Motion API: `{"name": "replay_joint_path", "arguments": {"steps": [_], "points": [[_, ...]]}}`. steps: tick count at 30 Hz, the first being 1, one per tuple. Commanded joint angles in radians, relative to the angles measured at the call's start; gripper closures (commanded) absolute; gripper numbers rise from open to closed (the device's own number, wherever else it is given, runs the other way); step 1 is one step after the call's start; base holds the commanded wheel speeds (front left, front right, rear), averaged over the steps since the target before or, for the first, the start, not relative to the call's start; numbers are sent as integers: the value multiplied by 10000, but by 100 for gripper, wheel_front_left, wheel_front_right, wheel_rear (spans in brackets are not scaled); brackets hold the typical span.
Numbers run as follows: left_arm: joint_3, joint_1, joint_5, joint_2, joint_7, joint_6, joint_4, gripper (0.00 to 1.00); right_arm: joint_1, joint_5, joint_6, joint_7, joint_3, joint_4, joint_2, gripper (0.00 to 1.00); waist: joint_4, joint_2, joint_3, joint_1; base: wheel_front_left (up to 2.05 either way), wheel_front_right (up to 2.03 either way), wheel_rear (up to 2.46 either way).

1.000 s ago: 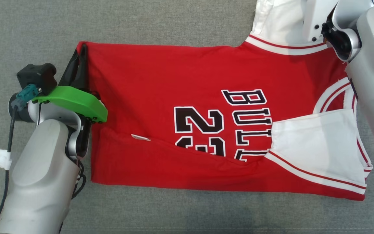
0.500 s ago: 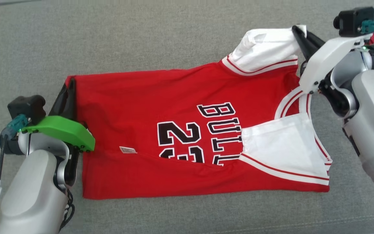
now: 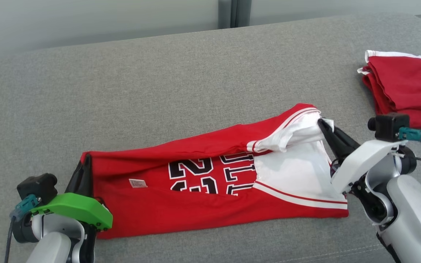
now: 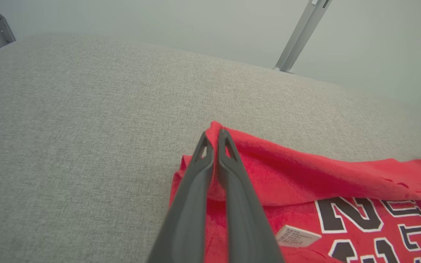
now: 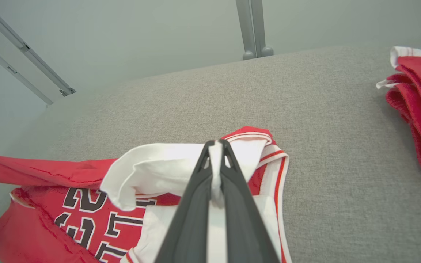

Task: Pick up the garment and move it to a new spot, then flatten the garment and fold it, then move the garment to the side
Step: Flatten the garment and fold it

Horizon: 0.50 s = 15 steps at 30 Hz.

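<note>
Cushion: jersey in left tool, right tool

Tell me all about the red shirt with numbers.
A red sleeveless basketball jersey of soft knit, with black-and-white lettering, white-and-red trim and white lining. It lies on the grey cushion, far edge raised and folded partway over. The left end effector pinches its hem corner, the right end effector its white shoulder.

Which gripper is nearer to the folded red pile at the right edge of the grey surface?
Right. The right gripper, shut on the jersey's white end, sits near the folded red pile, not touching it; the left gripper pinches the jersey's opposite end, far across the grey surface.
</note>
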Motion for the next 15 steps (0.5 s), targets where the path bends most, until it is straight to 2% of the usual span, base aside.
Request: {"name": "replay_joint_path", "arguments": {"steps": [1,8,15], "points": [[121,293,-159,43,-23,127,-46,100,465,-14,-1,-13,-115,-243,150,100,-156,-1,-81,1,0,0,0],[128,687,-328,-106,-96,207,261,100,1290,-770,0,-138,-348,-164,518,100,-290,-1,-24,1,0,0,0],[103,859,-396,-145,-185,161,414,100,1683,-933,0,-235,-525,-109,818,100,-251,-1,-44,1,0,0,0]]}}
